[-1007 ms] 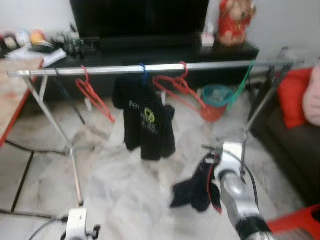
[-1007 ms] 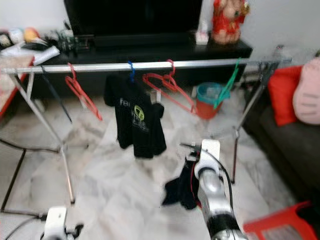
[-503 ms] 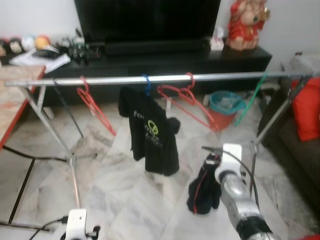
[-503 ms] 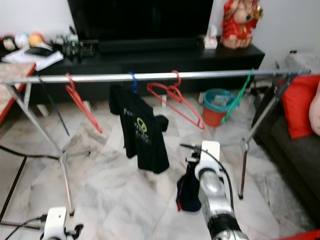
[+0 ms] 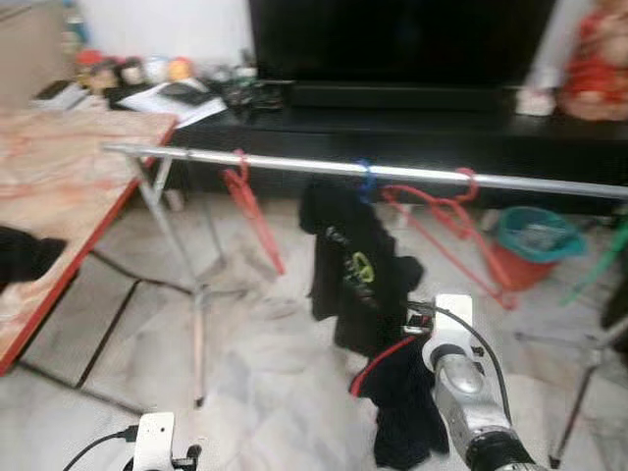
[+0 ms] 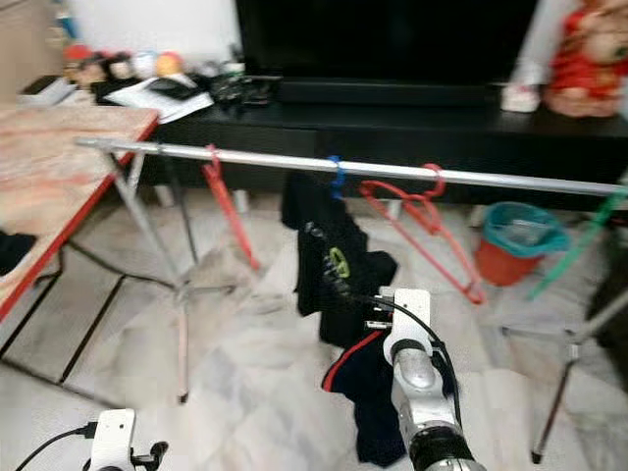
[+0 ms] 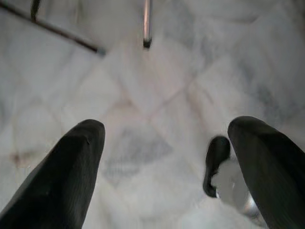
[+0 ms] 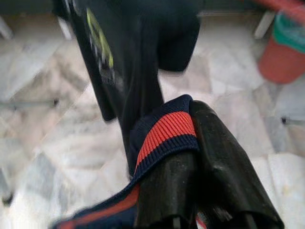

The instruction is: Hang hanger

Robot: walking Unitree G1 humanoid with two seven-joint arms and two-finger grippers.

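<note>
Dark garment [image 8: 162, 133] with a red-striped collar hangs from the right gripper [image 8: 200, 157], fingers clamped on the collar, below and in front of the rail [image 6: 471, 177]. On the rail: black shirt [image 6: 329, 260], red hangers [image 6: 422, 221]. Left gripper [image 7: 167, 157] spread apart above the floor [image 7: 157, 86].

Rail [image 5: 392, 172] right end cut off; statue [image 5: 594, 69] blurred.

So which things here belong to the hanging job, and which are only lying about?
For the job:
- right tool, shut on the dark garment with red trim
- clothes rail
- empty red hangers
- black T-shirt hanging on the rail

Lying about:
- wooden table
- teal bin
- TV cabinet
- left tool, open and idle
</note>
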